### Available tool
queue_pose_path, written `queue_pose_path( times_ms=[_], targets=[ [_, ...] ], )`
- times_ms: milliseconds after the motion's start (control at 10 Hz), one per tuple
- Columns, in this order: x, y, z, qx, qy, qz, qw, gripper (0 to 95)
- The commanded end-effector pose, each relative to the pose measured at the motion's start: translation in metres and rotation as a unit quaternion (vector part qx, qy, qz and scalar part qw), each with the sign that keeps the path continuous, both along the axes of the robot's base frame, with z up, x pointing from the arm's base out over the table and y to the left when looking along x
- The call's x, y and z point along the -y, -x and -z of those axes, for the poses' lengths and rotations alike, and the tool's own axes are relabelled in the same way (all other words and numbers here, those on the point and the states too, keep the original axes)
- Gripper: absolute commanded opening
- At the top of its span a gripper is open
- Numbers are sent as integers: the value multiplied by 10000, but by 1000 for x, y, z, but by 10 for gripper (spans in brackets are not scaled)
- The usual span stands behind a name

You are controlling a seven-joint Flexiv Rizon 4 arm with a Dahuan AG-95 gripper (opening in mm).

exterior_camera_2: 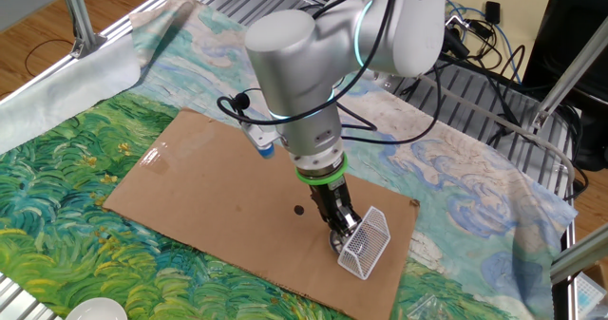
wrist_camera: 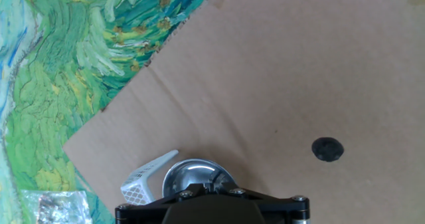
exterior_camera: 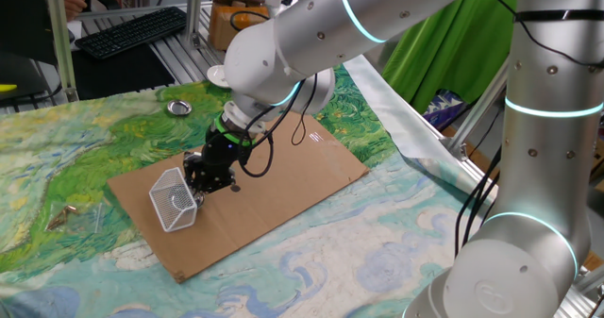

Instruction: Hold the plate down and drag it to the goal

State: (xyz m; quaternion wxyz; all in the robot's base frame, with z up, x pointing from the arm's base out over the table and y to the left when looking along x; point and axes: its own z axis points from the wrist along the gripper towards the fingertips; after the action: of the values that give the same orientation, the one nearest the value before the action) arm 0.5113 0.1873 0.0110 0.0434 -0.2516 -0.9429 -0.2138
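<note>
The plate (wrist_camera: 189,173), a small shiny steel dish, lies on the cardboard right beside the goal. The goal is a white wire-mesh basket (exterior_camera: 173,201), which also shows in the other fixed view (exterior_camera_2: 367,241) and the hand view (wrist_camera: 142,185). My gripper (exterior_camera: 209,182) points down at a slant with its fingers together, tips pressed into the plate's hollow. It shows tilted in the other fixed view (exterior_camera_2: 336,229). In the hand view the gripper (wrist_camera: 201,183) hides the plate's near half. In both fixed views the plate shows partly through the goal's mesh.
The brown cardboard sheet (exterior_camera: 293,176) lies on the painted cloth. A small black dot (wrist_camera: 327,149) marks the cardboard to the gripper's right. Another small steel dish (exterior_camera: 179,107) and a white ceramic dish (exterior_camera: 216,75) sit at the back. A clear plastic packet (wrist_camera: 53,207) lies off the cardboard.
</note>
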Motion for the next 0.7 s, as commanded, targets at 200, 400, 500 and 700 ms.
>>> queue_pose_path(
  times_ms=[200,400,500,700],
  targets=[
    [0,0,-1,0,22,-16,10000,0],
    [0,0,-3,-3,107,-75,9999,0],
    [0,0,-5,-24,137,-112,9998,0],
    [2,-2,-8,-31,242,-207,9995,0]
  ],
)
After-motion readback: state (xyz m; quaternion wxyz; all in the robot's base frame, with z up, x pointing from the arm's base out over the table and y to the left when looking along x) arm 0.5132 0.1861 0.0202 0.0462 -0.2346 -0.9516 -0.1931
